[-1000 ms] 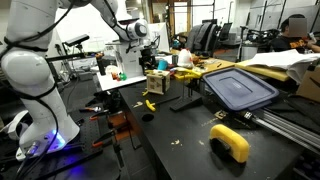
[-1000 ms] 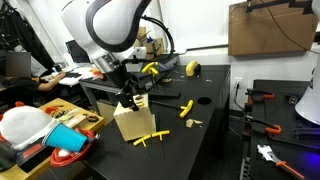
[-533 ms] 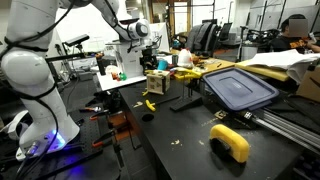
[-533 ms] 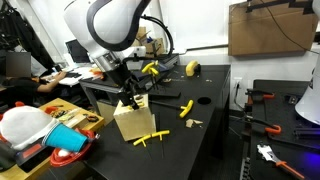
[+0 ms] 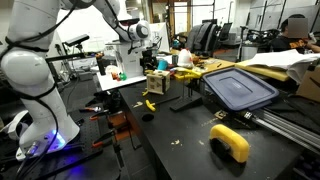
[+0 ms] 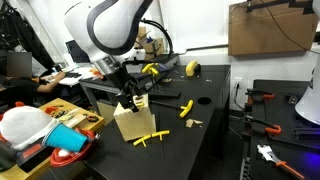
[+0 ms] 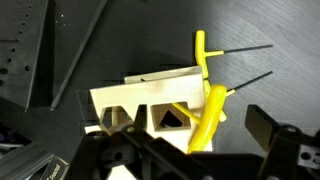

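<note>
My gripper [image 7: 185, 148] hangs open just above a pale wooden block [image 7: 140, 100] with square holes in its top. A yellow-handled tool [image 7: 205, 120] sticks up from the block. Its handle stands between my spread fingers, and no pad presses on it. Beyond it two more yellow T-shaped tools lie on the black table with thin metal shafts pointing away. In both exterior views the gripper [image 6: 130, 97] [image 5: 150, 63] sits right over the block [image 6: 130, 123] [image 5: 156, 82], near the table's edge.
Yellow tools [image 6: 152, 137] [image 6: 186, 108] lie loose on the black table [image 6: 210, 140] beside the block. A grey-blue lid [image 5: 240, 88] and a chunky yellow object [image 5: 231, 141] sit further along. Cluttered benches and a red bowl [image 6: 68, 156] flank the table.
Almost nothing: the arm's upper part has drifted slightly sideways, and the gripper stays open over the block.
</note>
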Motion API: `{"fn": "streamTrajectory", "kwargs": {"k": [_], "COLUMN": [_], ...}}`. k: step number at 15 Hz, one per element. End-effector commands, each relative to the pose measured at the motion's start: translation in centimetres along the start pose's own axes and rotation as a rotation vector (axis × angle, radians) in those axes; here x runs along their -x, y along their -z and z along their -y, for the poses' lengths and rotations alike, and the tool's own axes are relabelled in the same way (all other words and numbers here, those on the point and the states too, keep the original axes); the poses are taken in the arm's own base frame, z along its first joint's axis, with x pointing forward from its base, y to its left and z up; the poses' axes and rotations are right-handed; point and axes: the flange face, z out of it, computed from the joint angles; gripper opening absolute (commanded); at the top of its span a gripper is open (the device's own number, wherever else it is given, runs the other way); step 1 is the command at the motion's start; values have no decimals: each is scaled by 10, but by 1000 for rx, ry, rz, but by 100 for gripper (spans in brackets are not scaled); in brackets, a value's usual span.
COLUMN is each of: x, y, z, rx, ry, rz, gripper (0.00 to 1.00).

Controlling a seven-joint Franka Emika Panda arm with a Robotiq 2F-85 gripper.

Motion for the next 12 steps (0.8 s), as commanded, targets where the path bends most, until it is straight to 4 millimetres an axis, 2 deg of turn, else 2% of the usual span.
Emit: {"fn": "streamTrajectory", "kwargs": {"k": [1, 12], "x": [-10, -9], "y": [4, 2], "z": [0, 1], "rx": [-35, -22], "ry": [21, 7], "rz": [-24, -18], "gripper": [100, 100]}}
